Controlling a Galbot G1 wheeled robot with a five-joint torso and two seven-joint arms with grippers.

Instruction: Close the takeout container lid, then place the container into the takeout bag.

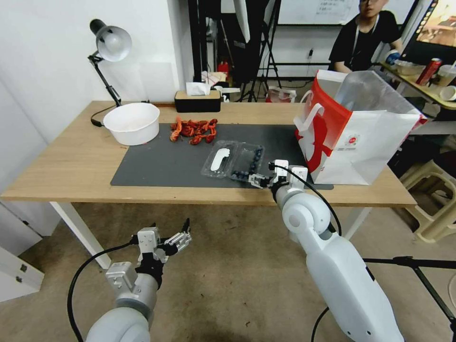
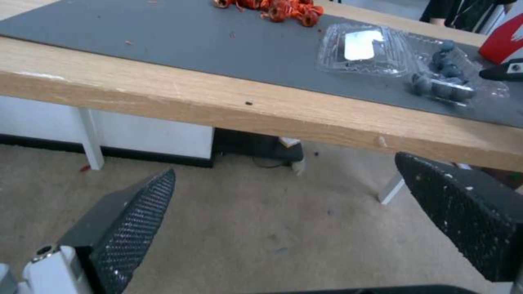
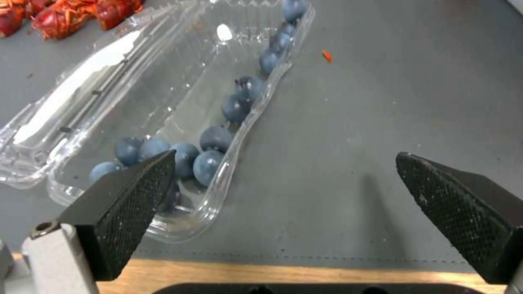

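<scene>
The small clear plastic hinged clamshell takeout container (image 1: pixel 233 162) lies open and flat on the dark grey mat (image 1: pixel 161 161) that covers the middle of the pale wooden surface (image 1: pixel 71 161), close to the mat's near edge; its tray half holds dark blueberries (image 3: pixel 210 157) strung along one wall, and the clear lid (image 1: pixel 218 160) bearing a white sticker label is folded out flat beside the tray on the robot's left; the right gripper (image 1: pixel 264 181) hovers at the near right corner of the container, just above the front edge of the mat, with its textured black fingers (image 3: pixel 128 206) spread wide and holding nothing; in the right wrist view one finger overlaps the near end of the tray while the other stands over bare mat, apart from the plastic; the large white paper takeout bag (image 1: pixel 361 142) with a red side and clear plastic liner stands upright at the right end of the surface, just beside the right gripper; the left gripper (image 1: pixel 176 240) hangs in front of the surface edge, over the floor, well apart from the container, its fingers wide apart and empty; a round white bowl (image 1: pixel 132 122) and a heap of red crayfish (image 1: pixel 194 130) sit farther back
</scene>
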